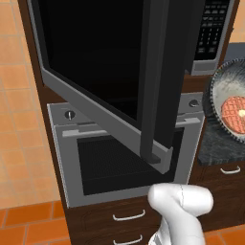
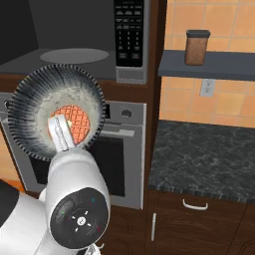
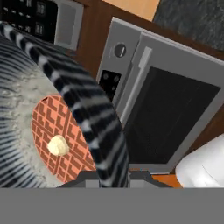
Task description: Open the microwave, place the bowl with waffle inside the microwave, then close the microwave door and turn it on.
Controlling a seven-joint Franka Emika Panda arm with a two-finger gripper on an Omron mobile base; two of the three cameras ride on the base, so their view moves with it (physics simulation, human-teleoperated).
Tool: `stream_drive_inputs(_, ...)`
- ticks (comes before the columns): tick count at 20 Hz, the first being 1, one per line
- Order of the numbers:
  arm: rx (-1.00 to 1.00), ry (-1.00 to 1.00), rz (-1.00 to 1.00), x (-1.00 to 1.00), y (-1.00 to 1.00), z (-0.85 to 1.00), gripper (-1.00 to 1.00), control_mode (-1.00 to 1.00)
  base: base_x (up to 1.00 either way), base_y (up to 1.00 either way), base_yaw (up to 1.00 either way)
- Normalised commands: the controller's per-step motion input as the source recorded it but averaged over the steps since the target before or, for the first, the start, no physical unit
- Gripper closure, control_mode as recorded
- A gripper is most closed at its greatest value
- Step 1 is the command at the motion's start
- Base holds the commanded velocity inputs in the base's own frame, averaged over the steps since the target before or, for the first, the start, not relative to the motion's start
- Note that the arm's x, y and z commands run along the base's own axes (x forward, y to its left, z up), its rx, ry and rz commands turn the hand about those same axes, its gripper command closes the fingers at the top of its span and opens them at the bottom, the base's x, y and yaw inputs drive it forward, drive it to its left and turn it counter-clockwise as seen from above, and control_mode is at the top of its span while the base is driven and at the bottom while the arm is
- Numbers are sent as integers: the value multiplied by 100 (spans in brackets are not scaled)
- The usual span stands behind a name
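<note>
Grey bowl with waffle (image 2: 57, 112) clamped by rim in jaws, tilted, before open microwave (image 2: 74, 40).

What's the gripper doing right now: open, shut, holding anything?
Gripper: shut on the rim of the bowl with waffle, holding it up in front of the oven, below the open microwave.

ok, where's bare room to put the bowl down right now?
Two free patches: the microwave floor, bare behind the open door, and the dark stone counter right of the oven, bare below the shelf holding a jar. Crowded in front of the oven, where the hand holds the bowl.
</note>
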Motion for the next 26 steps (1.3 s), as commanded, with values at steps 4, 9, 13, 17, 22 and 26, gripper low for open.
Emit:
stream_drive_inputs(4,-18,43,32,-6,100,33,100,-100,0,0,0)
stream_drive_inputs(9,-14,7,15,-9,95,55,100,-100,0,0,0)
stream_drive_inputs(13,-10,0,1,61,71,30,100,-100,0,0,0)
stream_drive_inputs(17,-6,0,-8,96,47,13,100,-100,0,0,0)
stream_drive_inputs(22,10,-12,-19,53,0,8,100,-100,0,0,0)
stream_drive_inputs(26,9,-17,-14,9,13,43,100,-100,0,0,0)
